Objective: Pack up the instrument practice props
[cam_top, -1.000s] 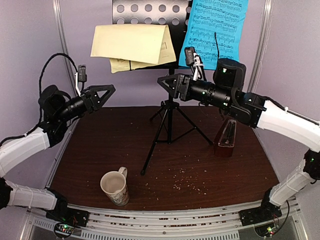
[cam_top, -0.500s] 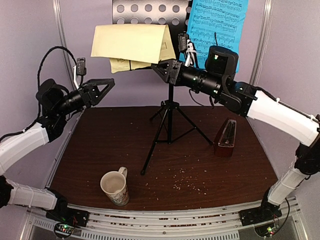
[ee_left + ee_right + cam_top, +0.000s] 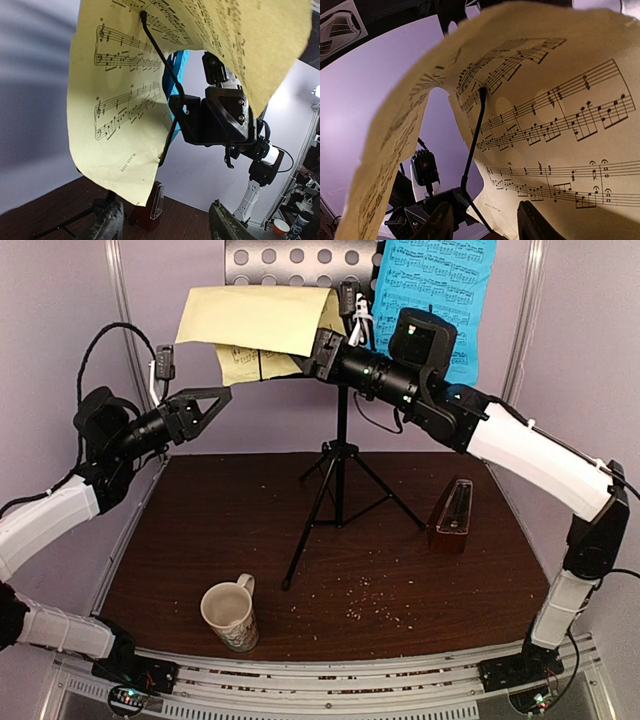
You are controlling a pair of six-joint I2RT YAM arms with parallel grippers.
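The black perforated music stand [image 3: 295, 258] stands on its tripod [image 3: 335, 490] at the back of the table. A pale yellow music sheet [image 3: 255, 320] hangs folded over its left side and a blue sheet [image 3: 435, 290] rests on its right. My right gripper [image 3: 314, 346] is open at the yellow sheet's lower right edge; in the right wrist view [image 3: 485, 222] the sheet [image 3: 560, 125] fills the space ahead of the fingers. My left gripper [image 3: 215, 398] is open and empty, left of and below the sheet [image 3: 125, 100]. The dark red-brown metronome [image 3: 452, 518] stands at the right.
A cream patterned mug [image 3: 232, 615] stands near the front left. Crumbs lie scattered on the brown table [image 3: 200, 530]. A thin black retaining wire [image 3: 160, 60] of the stand crosses the yellow sheet. Purple walls enclose the back and sides.
My right gripper has moved up and to the left, from beside the stand's pole to the yellow sheet's right edge. The sheet has shifted slightly. My left gripper has barely moved.
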